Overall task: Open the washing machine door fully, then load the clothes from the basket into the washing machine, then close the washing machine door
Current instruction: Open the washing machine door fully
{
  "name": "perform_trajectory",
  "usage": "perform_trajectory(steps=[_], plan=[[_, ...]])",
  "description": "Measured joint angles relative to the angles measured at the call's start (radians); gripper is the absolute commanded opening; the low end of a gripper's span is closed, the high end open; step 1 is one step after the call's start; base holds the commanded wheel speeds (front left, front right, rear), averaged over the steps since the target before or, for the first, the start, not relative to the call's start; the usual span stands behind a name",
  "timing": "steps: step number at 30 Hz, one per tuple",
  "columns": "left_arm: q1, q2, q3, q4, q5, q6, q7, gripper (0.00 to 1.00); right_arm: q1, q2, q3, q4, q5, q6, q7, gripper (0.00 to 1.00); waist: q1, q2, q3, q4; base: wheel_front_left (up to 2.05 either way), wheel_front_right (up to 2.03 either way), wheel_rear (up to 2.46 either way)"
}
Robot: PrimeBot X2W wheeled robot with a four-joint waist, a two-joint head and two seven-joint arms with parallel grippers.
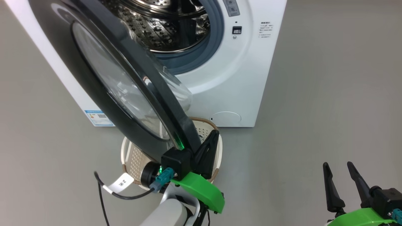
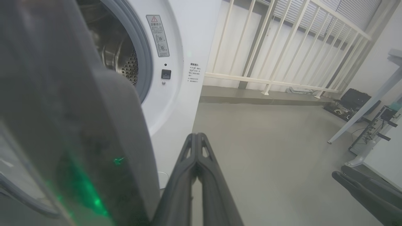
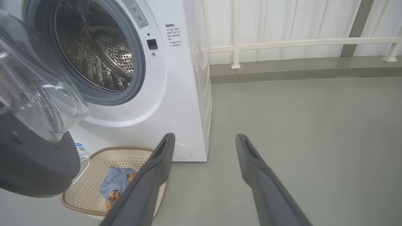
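One washing machine, one door open, one basket with one bundle of clothes. Left gripper pressed together beside door rim; right gripper spread, empty.

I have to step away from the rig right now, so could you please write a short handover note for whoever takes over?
Left gripper: shut, holding nothing, fingers alongside the free edge of the washing machine door, apparently pushing it.
Right gripper: open and empty, above the floor at the right.
Things: the door is partly open and hangs over the basket, which stands on the floor in front of the washing machine. The clothes lie in the basket.
Done: door unlatched and partway open.
Left: swing the door fully open, load the clothes, close the door.
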Motion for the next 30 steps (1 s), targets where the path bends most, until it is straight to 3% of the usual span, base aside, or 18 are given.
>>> perform_trajectory(steps=[30], plan=[[0.085, 0.037, -0.027, -0.078, -0.007, 0.022, -0.023, 0.0, 0.008, 0.0, 0.007, 0.001, -0.002, 0.0, 0.019, 1.0, 0.0, 0.0, -0.018, 0.119, 0.0, 0.0, 0.0]])
